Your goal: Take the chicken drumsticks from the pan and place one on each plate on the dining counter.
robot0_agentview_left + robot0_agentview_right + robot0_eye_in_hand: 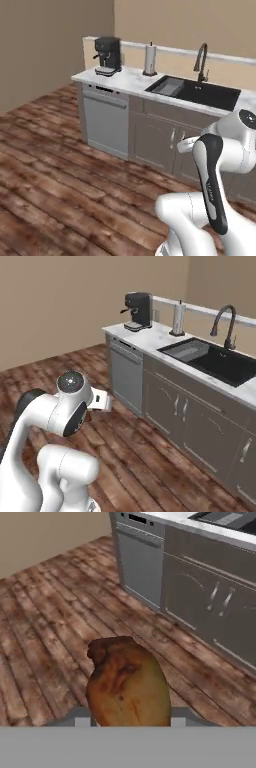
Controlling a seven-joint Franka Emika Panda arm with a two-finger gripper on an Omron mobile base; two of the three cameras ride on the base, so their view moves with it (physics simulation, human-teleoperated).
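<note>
— One chicken drumstick [127, 682] sits right at the hand camera, low in the hand view, around 6 o'clock from the picture's middle. It is orange-brown with darker patches, its narrower end pointing up toward 11 o'clock.

— How does the gripper [127, 719] stand?

— Its two finger tips [82, 718] show as small grey blocks on either side of the drumstick's lower end, one at its 8 o'clock and one at its 4 o'clock. They are pinching the meat between them.

— What lies behind it?

— Wooden floor [45, 627], reddish-brown planks, well below the drumstick. At 1 o'clock in the hand view stands a grey dishwasher [140, 567], and at 2 to 3 o'clock grey cabinet doors [210, 607] with metal handles.

— And from the base cameras?

— In the left base view the white arm [215, 175] rises at 5 o'clock. The marble worktop [127, 80] runs from 11 o'clock to 2 o'clock. On it, a black coffee machine [108, 55] stands at 11 o'clock, a paper towel holder [150, 59] just past 12, and a dark sink [200, 91] with a curved tap [201, 62] at 1 to 2 o'clock.

— Can you see the drumstick there?

— I cannot tell; the hand shows in both base views, but the meat is hard to make out.
</note>
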